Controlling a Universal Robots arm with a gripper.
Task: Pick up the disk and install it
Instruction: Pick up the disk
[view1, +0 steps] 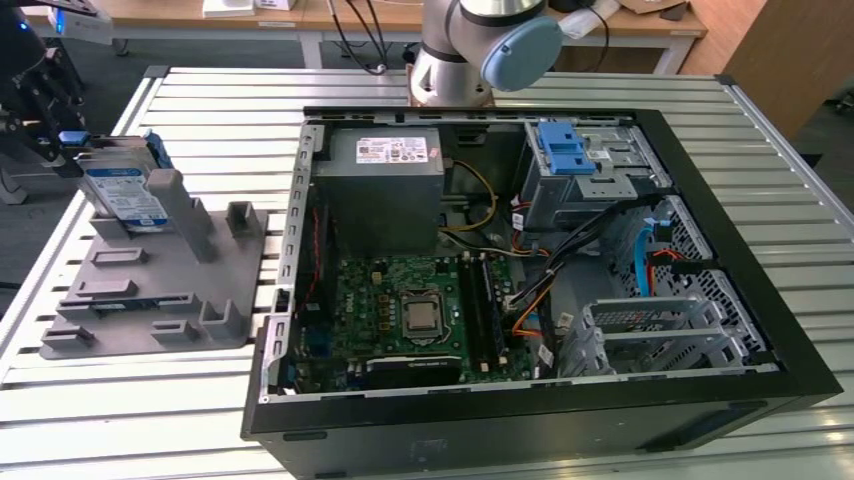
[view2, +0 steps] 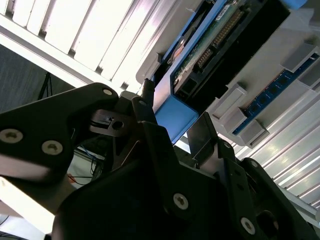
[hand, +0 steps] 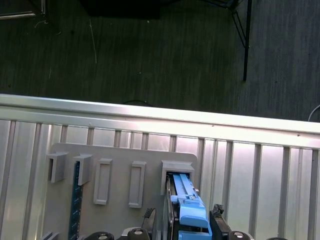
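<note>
Tool (view2: 173, 119) open, fingers either side of disk (view2: 215, 42) blue end; disk upright in grey holder (view1: 147, 300).

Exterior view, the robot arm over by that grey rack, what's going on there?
The arm's gripper is at the disk, which stands upright in a grey holder on the exterior view's left. Its open fingers straddle the disk's blue end without clamping it. The disk is not lifted yet, and the open computer case sits beside the holder.
</note>
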